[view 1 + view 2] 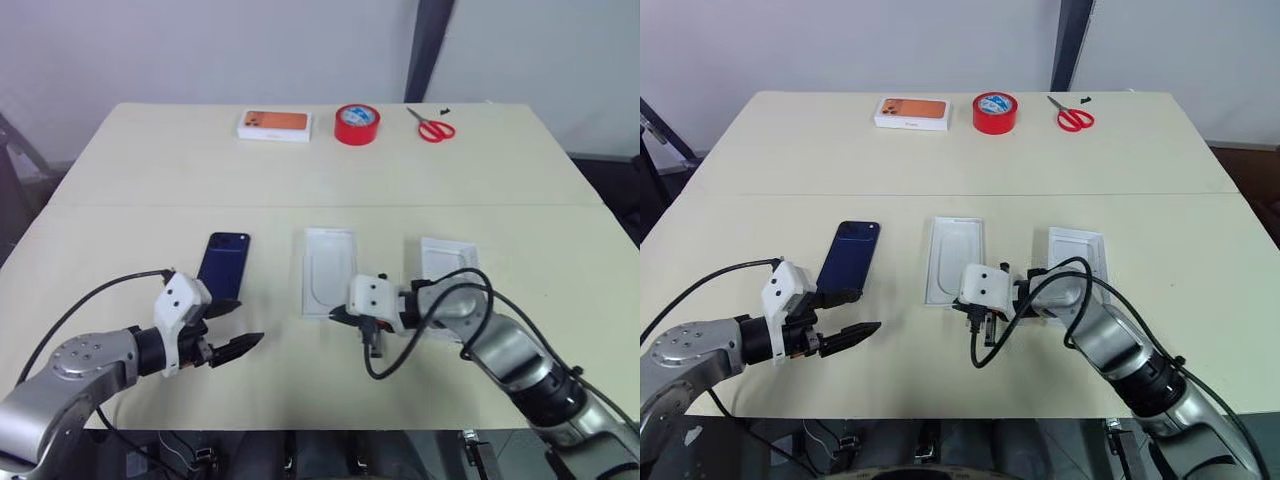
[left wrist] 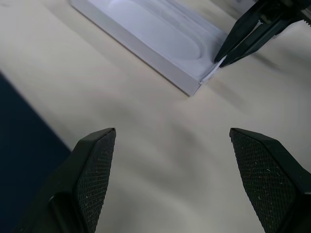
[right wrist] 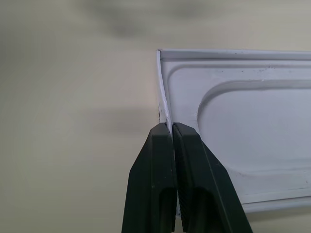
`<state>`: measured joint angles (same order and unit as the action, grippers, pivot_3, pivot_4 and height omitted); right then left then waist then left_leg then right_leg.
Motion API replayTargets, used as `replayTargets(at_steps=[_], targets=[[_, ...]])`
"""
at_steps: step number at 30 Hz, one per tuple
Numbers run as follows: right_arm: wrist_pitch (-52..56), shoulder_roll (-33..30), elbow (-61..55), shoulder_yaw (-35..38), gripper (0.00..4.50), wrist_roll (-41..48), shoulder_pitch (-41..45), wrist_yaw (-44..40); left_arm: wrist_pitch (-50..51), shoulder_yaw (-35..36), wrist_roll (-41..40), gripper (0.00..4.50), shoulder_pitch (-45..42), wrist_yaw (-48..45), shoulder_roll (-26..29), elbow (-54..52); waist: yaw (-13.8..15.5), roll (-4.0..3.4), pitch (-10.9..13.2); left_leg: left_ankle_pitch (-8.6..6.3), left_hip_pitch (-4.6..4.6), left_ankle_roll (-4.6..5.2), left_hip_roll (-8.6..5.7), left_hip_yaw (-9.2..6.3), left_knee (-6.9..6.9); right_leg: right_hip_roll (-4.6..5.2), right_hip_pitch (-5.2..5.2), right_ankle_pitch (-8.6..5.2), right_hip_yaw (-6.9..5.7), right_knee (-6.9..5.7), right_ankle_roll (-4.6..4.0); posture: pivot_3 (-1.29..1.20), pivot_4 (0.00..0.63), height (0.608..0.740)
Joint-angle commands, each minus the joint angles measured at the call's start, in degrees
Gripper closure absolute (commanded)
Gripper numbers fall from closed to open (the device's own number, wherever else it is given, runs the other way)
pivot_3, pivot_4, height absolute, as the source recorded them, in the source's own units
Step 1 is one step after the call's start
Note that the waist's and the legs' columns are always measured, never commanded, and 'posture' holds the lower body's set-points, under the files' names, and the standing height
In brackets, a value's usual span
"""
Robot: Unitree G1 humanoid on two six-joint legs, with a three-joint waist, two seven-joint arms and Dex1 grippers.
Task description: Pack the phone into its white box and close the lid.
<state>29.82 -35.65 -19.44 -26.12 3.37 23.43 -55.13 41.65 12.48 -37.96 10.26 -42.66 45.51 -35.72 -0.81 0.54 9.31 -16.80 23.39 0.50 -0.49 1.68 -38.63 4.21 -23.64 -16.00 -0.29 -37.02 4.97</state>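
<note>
The dark navy phone (image 1: pixel 224 260) lies flat on the table, left of centre. My left gripper (image 1: pixel 250 320) hovers open just in front of it, with nothing between its fingers. At the centre lies a white moulded insert (image 1: pixel 330 270) with a rounded recess. My right gripper (image 3: pixel 167 125) is shut on the thin white edge at its near corner. I cannot tell whether the white box sits under the insert. To the right, a shallow white piece with a greyish inside (image 1: pixel 448 256) looks like the lid lying inside up. My right arm partly covers it.
Along the far edge of the table (image 1: pixel 120 170) stand a white box printed with an orange phone (image 1: pixel 274 124), a red tape roll (image 1: pixel 357 124) and red scissors (image 1: pixel 432 128). Black cables loop off both wrists.
</note>
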Motion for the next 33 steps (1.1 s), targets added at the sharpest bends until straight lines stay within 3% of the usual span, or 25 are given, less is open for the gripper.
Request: replayTargets(at_steps=[1,2,8,12,14,15,19,26,33], targets=[[-1.97,0.24,0.04,-0.28,4.44,-0.19,1.19,-1.31,-1.21,2.49,-0.07,0.56,0.79,0.36,-0.27,-0.73,0.08,0.01,0.0,0.0,0.0,0.0,0.0,0.0,0.0,0.0,0.01,0.0,0.0,0.01,0.0,0.0,0.15,0.725],[-1.47,0.53,0.01,0.15,4.44,0.49,1.5,-1.62,-1.18,2.94,-0.18,0.56,1.07,0.63,-0.41,-0.82,0.07,0.01,0.0,0.0,0.0,0.0,-0.01,0.0,-0.01,0.0,0.02,0.0,0.0,0.01,0.0,0.0,0.15,0.725],[5.12,5.51,-1.85,7.27,1.5,8.56,5.06,0.02,-0.12,6.79,-1.68,0.56,1.27,3.37,-2.33,-0.05,-0.25,0.0,0.0,0.0,-0.01,0.0,0.0,0.0,0.01,0.0,-0.01,0.01,0.0,-0.03,0.01,0.0,0.15,0.725],[12.82,12.48,0.62,8.02,1.5,9.41,11.51,6.26,4.04,11.28,-2.66,0.56,-5.18,13.13,-6.81,6.59,-0.15,-0.01,0.0,0.02,0.0,-0.04,0.0,-0.02,0.0,-0.02,-0.04,0.08,-0.01,-0.09,0.15,0.0,0.15,0.725],[14.18,15.93,4.87,5.5,2.12,6.7,14.65,9.75,9.18,13.33,-3.98,0.56,-10.05,18.97,-8.57,11.2,-0.14,0.04,-0.04,0.04,-0.01,-0.07,0.0,-0.03,0.0,-0.02,-0.05,0.1,-0.04,-0.15,0.17,0.0,0.15,0.725],[13.76,16.88,6.82,3.95,2.51,5.09,15.82,10.84,10.97,13.91,-3.63,0.01,-11.91,21.32,-9.0,12.98,-0.17,0.06,-0.04,0.05,-0.02,-0.08,0.0,-0.04,-0.02,-0.04,-0.04,0.11,-0.05,-0.17,0.19,0.0,0.15,0.725],[12.01,21.5,13.91,-0.37,4.44,1.36,19.59,14.08,18.54,15.29,-3.92,0.0,-18.62,27.59,-9.98,18.48,-0.19,0.08,-0.03,0.1,0.04,-0.16,-0.08,-0.02,-0.05,-0.03,-0.09,0.12,-0.06,-0.18,0.22,0.0,0.15,0.725],[9.67,29.11,24.57,-6.16,4.44,-5.3,23.46,19.21,32.47,16.95,-6.98,0.0,-30.04,32.28,-11.79,27.84,-0.36,0.12,-0.05,0.2,0.14,-0.33,-0.08,-0.01,-0.23,-0.07,-0.2,0.13,-0.08,-0.35,0.24,0.0,0.15,0.725],[7.78,30.93,29.49,-11.0,4.44,-9.39,24.47,17.71,41.46,12.4,-6.21,0.0,-34.29,31.16,-12.44,31.47,-0.4,0.14,-0.06,0.24,0.14,-0.4,-0.09,0.0,-0.23,-0.07,-0.24,0.13,-0.08,-0.44,0.24,0.0,0.15,0.725]])
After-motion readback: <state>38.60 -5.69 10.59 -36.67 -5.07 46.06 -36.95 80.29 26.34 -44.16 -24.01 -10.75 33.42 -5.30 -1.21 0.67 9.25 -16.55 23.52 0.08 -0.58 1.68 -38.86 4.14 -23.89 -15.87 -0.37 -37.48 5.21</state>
